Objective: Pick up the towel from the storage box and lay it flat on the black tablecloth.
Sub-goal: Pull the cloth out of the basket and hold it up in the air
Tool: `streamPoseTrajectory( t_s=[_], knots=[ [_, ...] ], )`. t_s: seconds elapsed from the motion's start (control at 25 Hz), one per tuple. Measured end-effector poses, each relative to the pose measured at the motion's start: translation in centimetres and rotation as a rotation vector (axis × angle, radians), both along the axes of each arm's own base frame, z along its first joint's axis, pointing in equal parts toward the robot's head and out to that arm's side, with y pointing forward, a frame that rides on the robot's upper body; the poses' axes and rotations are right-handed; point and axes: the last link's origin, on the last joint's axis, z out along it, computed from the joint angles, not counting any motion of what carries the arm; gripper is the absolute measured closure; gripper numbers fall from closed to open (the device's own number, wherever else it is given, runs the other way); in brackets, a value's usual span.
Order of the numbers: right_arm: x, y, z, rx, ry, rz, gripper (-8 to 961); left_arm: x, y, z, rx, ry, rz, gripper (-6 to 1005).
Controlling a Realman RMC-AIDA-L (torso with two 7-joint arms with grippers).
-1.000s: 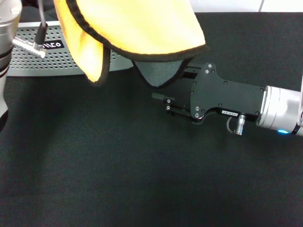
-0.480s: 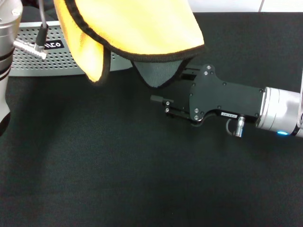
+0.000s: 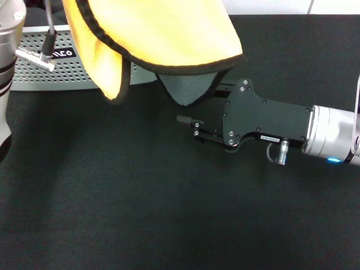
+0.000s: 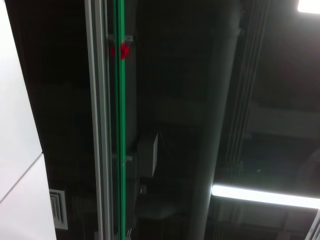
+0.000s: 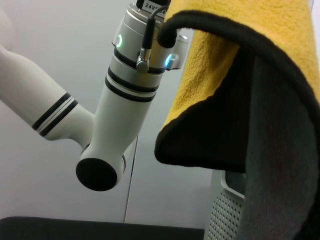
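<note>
The towel (image 3: pixel 163 34) hangs in the air from above the top edge of the head view, yellow side out. A grey-green corner (image 3: pixel 188 90) with black edging dangles lowest. It also shows in the right wrist view (image 5: pixel 240 75), close up. My right gripper (image 3: pixel 188 100) is open, level over the black tablecloth (image 3: pixel 140 197), with its fingers around that dangling corner. One fingertip (image 3: pixel 181 118) shows; the other is hidden behind the towel. The storage box (image 3: pixel 39 70) stands at the back left. My left arm (image 3: pixel 8 50) rises at the left edge; its gripper is out of view.
The right wrist view shows my left arm's wrist (image 5: pixel 142 45) with lit rings beside the towel's upper edge, and a corner of the storage box (image 5: pixel 222 215). The left wrist view shows only the ceiling. A cable plug (image 3: pixel 34 56) sticks out of the left arm.
My right gripper has moved a little to the left and slightly to the front, farther under the towel's dangling corner. The towel has hardly moved.
</note>
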Motion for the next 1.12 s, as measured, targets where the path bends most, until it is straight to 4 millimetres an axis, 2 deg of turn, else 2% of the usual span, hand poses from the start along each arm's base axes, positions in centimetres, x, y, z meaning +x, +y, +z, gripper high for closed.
streamPoseTrajectory(
  t_s=[0.24, 0.48, 0.6, 0.8, 1.12],
  knots=[
    [0.01, -0.02, 0.03, 0.001, 0.002, -0.002, 443, 0.02, -0.01, -0.05, -0.001, 0.000, 0.000, 958],
    [0.03, -0.02, 0.03, 0.001, 0.003, -0.003, 623, 0.08, -0.05, -0.13, -0.006, -0.002, -0.003, 957],
    [0.02, -0.01, 0.04, 0.001, 0.004, -0.003, 654, 0.08, -0.07, -0.15, -0.007, -0.002, -0.003, 956],
    [0.01, 0.00, 0.05, 0.002, 0.004, -0.003, 698, 0.19, -0.13, -0.31, -0.015, 0.000, -0.010, 956],
    [0.05, 0.11, 0.18, 0.008, 0.007, -0.008, 715, 0.21, -0.14, -0.33, -0.016, 0.000, -0.011, 955]
  ],
)
